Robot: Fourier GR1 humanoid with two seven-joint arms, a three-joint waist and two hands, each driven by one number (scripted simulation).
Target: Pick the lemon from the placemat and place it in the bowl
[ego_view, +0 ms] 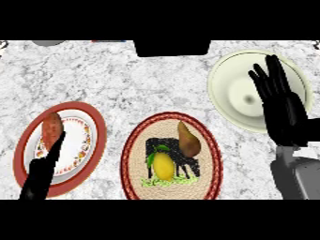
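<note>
Lying on the round woven placemat [136,161], beside a brown pear [188,139]: the lemon [163,166]. Hovering flat and released over the pale bowl [233,96]: the right hand [281,110]. Resting low over a red-rimmed plate [93,123] carrying perhaps a sweet potato [50,127]: the left hand [43,169], fingers straight.

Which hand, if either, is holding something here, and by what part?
Neither. The right hand is open over the bowl; the left hand is open over the plate. The lemon lies untouched on the placemat.

Lemon [163,166] and pear [188,138] on placemat [136,140], between plate [93,123] and bowl [224,89]
</note>
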